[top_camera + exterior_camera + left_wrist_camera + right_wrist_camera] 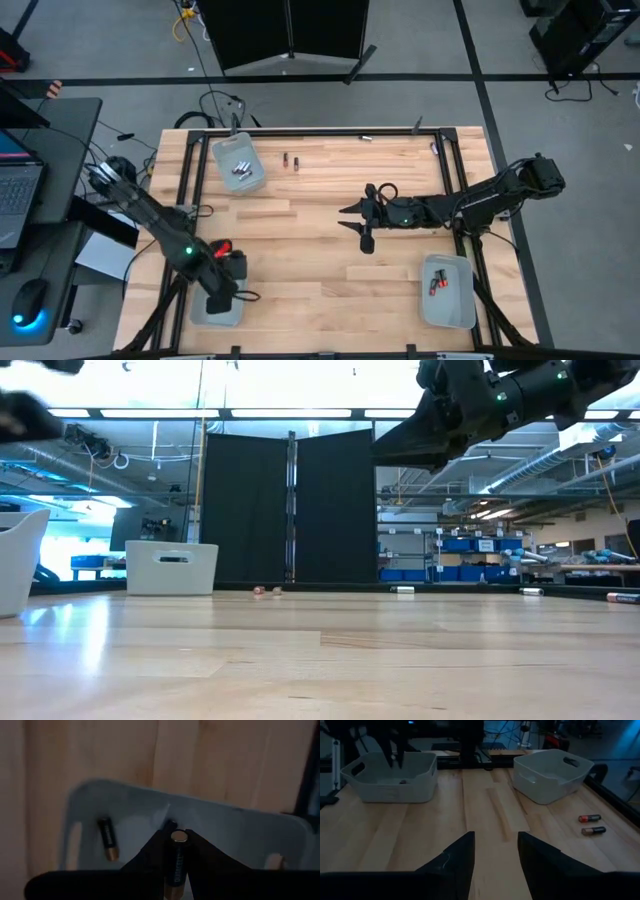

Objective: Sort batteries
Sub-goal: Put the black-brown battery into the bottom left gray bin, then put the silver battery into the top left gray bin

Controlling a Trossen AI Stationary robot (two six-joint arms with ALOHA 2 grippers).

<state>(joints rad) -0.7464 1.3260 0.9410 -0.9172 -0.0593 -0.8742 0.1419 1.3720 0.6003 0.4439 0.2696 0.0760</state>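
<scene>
My left gripper [222, 298] hangs over the near-left pale grey tray [203, 312], pointing down into it, shut on a dark battery [177, 857]. Another dark battery with a copper end [108, 845] lies on this tray's floor [130, 820]. My right gripper [495, 855] hovers open over the table's middle [365, 215] with nothing between its fingers. Two loose batteries [290, 160] lie on the wood near the far-left tray [238, 163], which holds silvery batteries. The near-right tray [448, 290] holds red-ended ones. My left gripper pinches the dark battery by its long sides [176, 867] between the two fingers. The battery lies along the fingers, and its silvery end [178, 837] faces up toward the wrist camera. The fingers come from above, pointing down. The battery hangs over the tray's floor.
One more battery [366, 138] lies at the table's far edge. A black frame rail [455, 170] runs along the right side, under my right arm. Bare wood lies between the trays. A laptop and a mouse [30, 295] sit on a desk left of the table.
</scene>
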